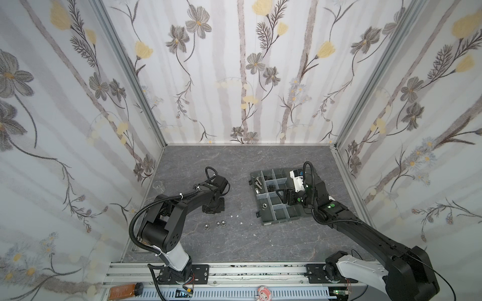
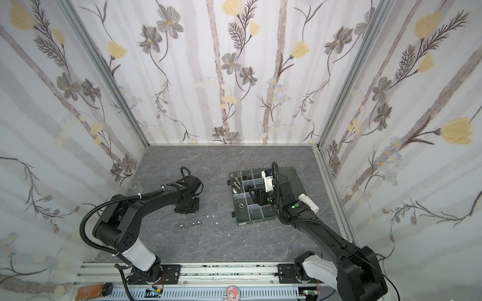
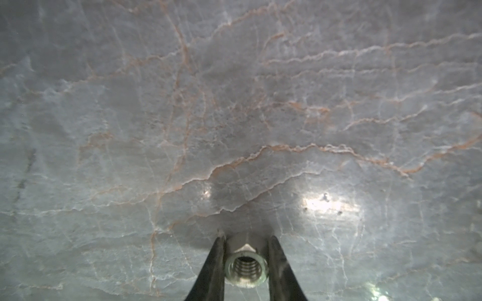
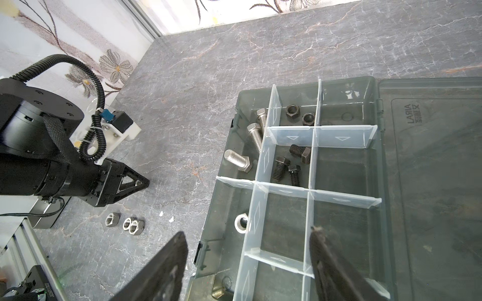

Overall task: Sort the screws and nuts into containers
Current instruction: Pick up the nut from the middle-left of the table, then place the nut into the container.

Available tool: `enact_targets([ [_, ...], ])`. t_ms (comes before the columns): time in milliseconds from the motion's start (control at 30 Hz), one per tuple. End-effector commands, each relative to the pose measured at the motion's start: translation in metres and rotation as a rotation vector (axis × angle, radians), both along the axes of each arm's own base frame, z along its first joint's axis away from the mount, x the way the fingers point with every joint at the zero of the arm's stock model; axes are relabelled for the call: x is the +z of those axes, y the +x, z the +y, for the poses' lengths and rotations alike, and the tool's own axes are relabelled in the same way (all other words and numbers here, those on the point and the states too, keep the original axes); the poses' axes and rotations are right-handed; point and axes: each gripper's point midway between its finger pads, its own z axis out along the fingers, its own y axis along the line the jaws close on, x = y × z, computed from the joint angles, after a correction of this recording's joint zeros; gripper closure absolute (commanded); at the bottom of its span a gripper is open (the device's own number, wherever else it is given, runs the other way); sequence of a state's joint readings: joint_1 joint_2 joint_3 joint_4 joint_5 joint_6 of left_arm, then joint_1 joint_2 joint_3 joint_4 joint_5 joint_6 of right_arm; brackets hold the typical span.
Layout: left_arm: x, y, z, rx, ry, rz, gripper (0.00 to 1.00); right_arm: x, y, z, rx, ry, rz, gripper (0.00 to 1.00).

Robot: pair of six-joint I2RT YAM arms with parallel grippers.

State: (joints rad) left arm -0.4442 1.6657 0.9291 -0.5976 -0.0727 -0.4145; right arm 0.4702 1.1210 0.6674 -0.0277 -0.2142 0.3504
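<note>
- L gripper (image 3: 246, 235): fingers pressed on both sides of a silver nut (image 3: 246, 268), threaded hole facing the wrist cam. Can't tell if the nut is off the table (image 3: 234, 104). This gripper is well apart from the box (image 1: 276, 221), on the side away from its lid (image 4: 430, 182).
- R gripper (image 4: 247, 230): fingers spread wide, nothing btwn them, hanging over the box.
- 3 loose nuts (image 4: 126, 223), silver, lie on the table on the same side of the box as the L gripper. Two are touching, the third is just beside them.
- In the box, strip farthest from the lid: 3 silver screws (image 4: 254, 136) share one compartment. A lone nut (image 4: 241, 224), silver, lies in the next one along.
- Middle strip: 2 black nuts (image 4: 300, 116) in the end compartment, 3 black screws (image 4: 289, 164) in the one beside it.
- White specks (image 4: 167, 216) on the table btwn the loose nuts and the box.
- Clear cup (image 1: 157, 185) stands well apart from the box, beyond the L gripper.
</note>
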Motion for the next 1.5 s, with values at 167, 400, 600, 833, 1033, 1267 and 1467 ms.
enact_targets([
  [167,0.024,0.008,-0.004,-0.007,-0.008,-0.044,0.77,0.009,0.001,0.003,0.006,0.03,-0.025,0.26],
  [400,0.057,0.018,-0.021,-0.056,-0.028,-0.096,0.78,0.017,0.0,0.002,0.001,0.048,-0.036,0.25],
  [600,0.082,0.024,-0.043,-0.109,-0.039,-0.133,0.78,0.02,-0.001,-0.003,-0.019,0.058,-0.041,0.25],
  [833,0.107,0.028,-0.077,-0.179,-0.073,-0.173,0.78,0.025,-0.001,-0.01,-0.035,0.091,-0.037,0.18],
  [1033,0.123,0.031,-0.108,-0.241,-0.088,-0.199,0.78,0.032,-0.003,-0.021,-0.061,0.112,-0.061,0.07],
  [1267,0.136,0.032,-0.133,-0.284,-0.107,-0.22,0.79,0.037,-0.003,-0.039,-0.109,0.127,-0.082,0.0],
  [1467,0.144,0.03,-0.158,-0.32,-0.129,-0.233,0.79,0.036,0.0,-0.058,-0.175,0.151,-0.082,0.0],
])
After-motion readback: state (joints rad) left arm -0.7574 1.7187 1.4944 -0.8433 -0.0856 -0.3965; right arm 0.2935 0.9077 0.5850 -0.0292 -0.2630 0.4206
